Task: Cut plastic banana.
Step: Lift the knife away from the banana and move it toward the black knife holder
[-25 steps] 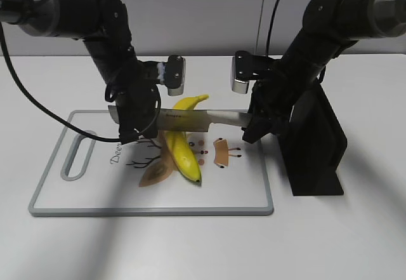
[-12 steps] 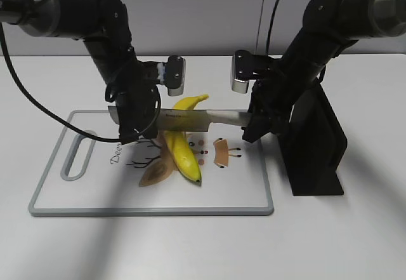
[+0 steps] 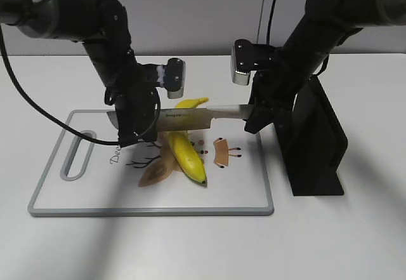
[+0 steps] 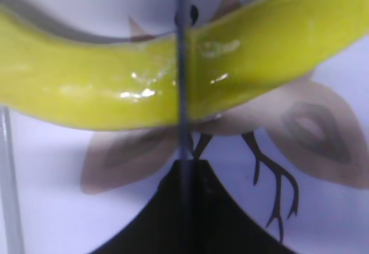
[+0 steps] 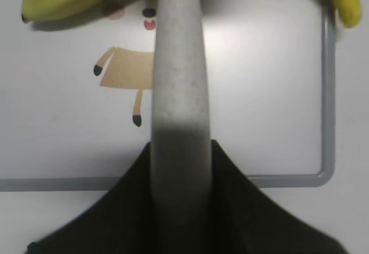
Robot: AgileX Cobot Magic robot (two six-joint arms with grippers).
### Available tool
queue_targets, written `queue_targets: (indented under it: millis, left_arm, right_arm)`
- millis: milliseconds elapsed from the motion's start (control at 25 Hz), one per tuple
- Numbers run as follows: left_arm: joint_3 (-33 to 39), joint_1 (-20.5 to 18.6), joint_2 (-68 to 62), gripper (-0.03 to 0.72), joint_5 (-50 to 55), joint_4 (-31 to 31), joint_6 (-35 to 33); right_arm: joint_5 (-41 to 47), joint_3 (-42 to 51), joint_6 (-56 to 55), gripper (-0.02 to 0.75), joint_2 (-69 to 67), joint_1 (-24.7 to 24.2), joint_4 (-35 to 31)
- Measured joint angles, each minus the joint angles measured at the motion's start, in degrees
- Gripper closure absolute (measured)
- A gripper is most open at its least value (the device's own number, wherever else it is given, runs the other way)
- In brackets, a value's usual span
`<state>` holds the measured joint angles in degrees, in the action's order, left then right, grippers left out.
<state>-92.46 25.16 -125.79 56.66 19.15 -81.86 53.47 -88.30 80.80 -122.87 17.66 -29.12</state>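
One cutting board (image 3: 57, 194) lies on the white bench (image 3: 355, 242), and on it rests one plastic banana (image 3: 188, 150), curved, its dark tip toward the front edge and its stem toward the back. The board carries printed drawings of leaves, branches and a small tan figure beside the banana. One black knife stand (image 3: 317, 146) sits on the bench just off the board's right edge.

I hold one knife (image 3: 190, 119) across the banana, blade level, between my two arms. My right pincer (image 3: 252, 116) grips the handle end; my left pincer (image 3: 127, 124) is at the blade's tip end. From the exterior view I cannot tell how far either pincer is spread.

My left wrist view shows what the exterior view cannot: the thin blade edge (image 4: 183, 64) runs straight across the banana (image 4: 86, 81) at mid-length, and the yellow skin shows no gap along that line, with a dark pincer part (image 4: 184, 208) pressed around the blade below. The leaf and branch print shows under the fruit.

My right wrist view shows the grey knife handle (image 5: 177, 81) clamped in my pincer (image 5: 179, 190), the board's grey rim (image 5: 328, 93) at right, the tan figure print, and bits of yellow banana at the two top corners.
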Motion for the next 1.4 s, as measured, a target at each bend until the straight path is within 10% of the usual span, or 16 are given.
queue_targets:
  millis: [800,1160,1400]
  left_arm:
    - [0.1,0.9,18.6,0.669,5.9,-1.9,1.9]
    - [0.1,1.9,23.1,0.221,8.7,-0.2,3.8]
    - [0.2,2.0,28.5,0.151,4.1,0.6,5.1]
  right_arm:
    - [16.5,-10.4,-9.4,0.549,11.3,0.5,2.4]
    - [17.6,-10.5,-15.5,0.538,14.9,0.6,6.3]
    - [17.6,-10.4,-18.9,0.540,17.8,0.8,10.3]
